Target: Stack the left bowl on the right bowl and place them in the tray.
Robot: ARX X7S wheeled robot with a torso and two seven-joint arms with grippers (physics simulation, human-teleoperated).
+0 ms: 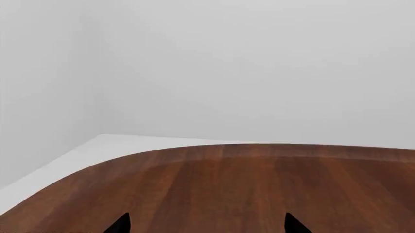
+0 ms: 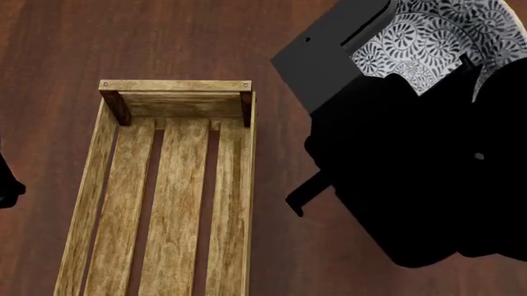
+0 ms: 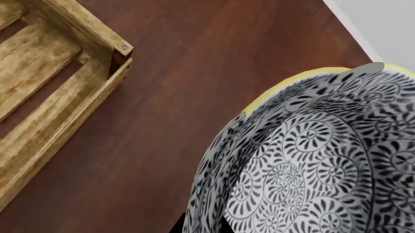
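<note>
A bowl (image 3: 311,165) with a black-and-white swirl pattern fills much of the right wrist view. My right gripper (image 3: 201,227) is shut on its rim, with the wall between the dark fingertips. A thin yellow rim (image 3: 285,82) shows just outside the patterned edge; I cannot tell whether it belongs to a second bowl. In the head view the bowl (image 2: 428,34) hangs at the top right, above the table and to the right of the tray (image 2: 99,166), a long crate of light wooden slats with nothing in it. The tray corner (image 3: 97,41) lies apart from the bowl. My left gripper (image 1: 207,228) is open over bare wood.
The dark wooden table (image 2: 280,55) has a rounded far edge (image 1: 194,148) with a white floor and wall beyond. My right arm (image 2: 411,179) covers the table's right side in the head view. A bit of the left arm (image 2: 7,185) shows at the left edge.
</note>
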